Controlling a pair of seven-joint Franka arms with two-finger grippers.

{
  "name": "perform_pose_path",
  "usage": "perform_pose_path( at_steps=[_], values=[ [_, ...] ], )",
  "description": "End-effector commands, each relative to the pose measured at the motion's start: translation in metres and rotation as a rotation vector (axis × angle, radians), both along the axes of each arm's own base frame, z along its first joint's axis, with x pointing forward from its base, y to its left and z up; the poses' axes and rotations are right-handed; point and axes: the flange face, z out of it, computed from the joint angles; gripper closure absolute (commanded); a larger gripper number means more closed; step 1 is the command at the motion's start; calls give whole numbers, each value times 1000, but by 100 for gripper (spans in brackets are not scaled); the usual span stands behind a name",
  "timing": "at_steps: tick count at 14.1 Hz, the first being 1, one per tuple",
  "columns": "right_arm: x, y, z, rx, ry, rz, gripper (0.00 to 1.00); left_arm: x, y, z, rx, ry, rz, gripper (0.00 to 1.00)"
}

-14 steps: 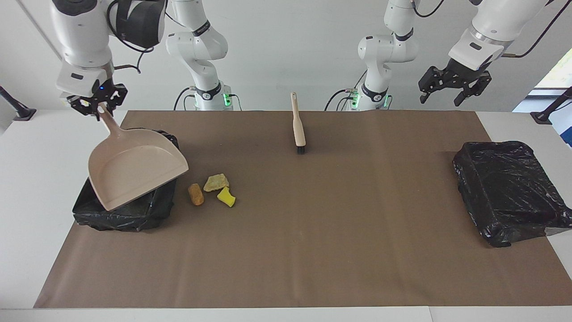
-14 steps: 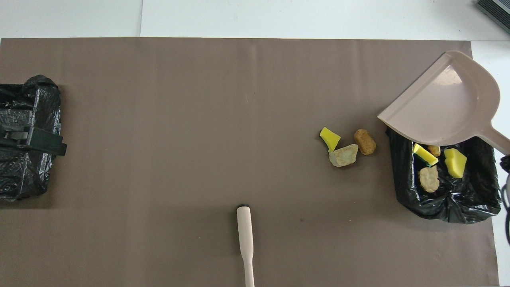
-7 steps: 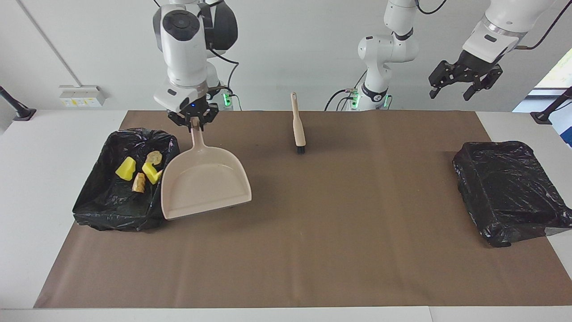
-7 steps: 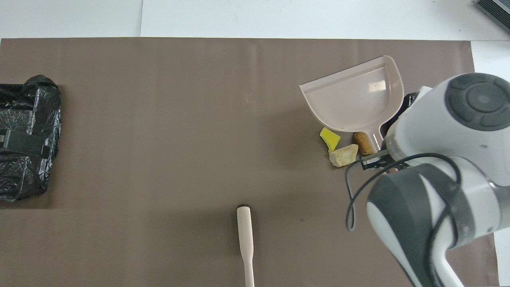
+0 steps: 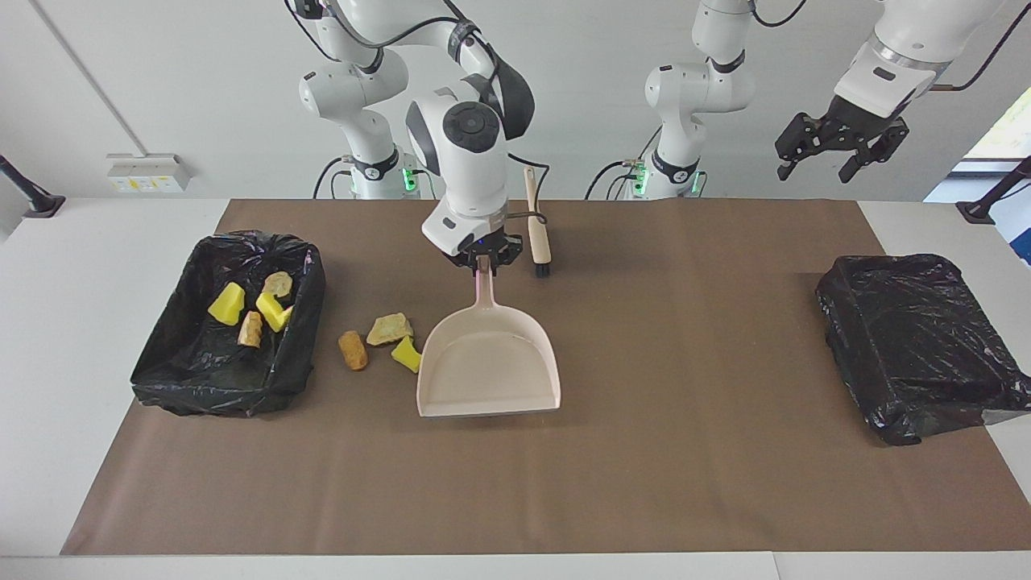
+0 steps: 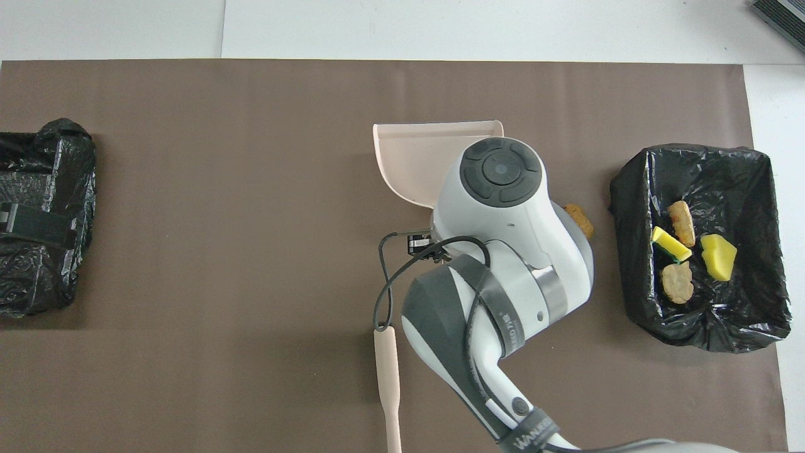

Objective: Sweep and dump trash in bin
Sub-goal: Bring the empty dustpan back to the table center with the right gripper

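The brush (image 5: pixel 537 234) lies nearest the robots. The pink dustpan (image 5: pixel 489 362) is gripped by its handle in the clenched right gripper (image 5: pixel 483 259). Three scraps (image 5: pixel 380 342) lie beside it; four scraps (image 5: pixel 251 308) lie in the lined bin (image 5: pixel 298 354). The left gripper (image 5: pixel 838 149) is raised, fingers spread, holding nothing.

Bright, even light; soft shadows under dustpan (image 5: pixel 489 362); glare on black bin liner (image 5: pixel 918 342); both views sharp.
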Motion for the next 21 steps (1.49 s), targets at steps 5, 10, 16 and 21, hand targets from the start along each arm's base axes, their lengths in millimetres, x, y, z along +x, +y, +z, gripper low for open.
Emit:
perform_pose_path(
  at_steps=[5, 10, 16, 21],
  values=[
    [-2, 89, -70, 93, -36, -31, 100, -1, 4, 0, 24, 3, -6, 0],
    [-10, 91, -98, 77, -6, -14, 48, -4, -1, 4, 19, -6, -13, 0],
    [-13, 70, -62, 59, 29, 25, 0, -5, 5, 5, 18, -6, 6, 0],
    [-42, 18, 23, 44, 121, 114, 0, -6, 5, 5, 18, -9, 11, 0]
  ],
)
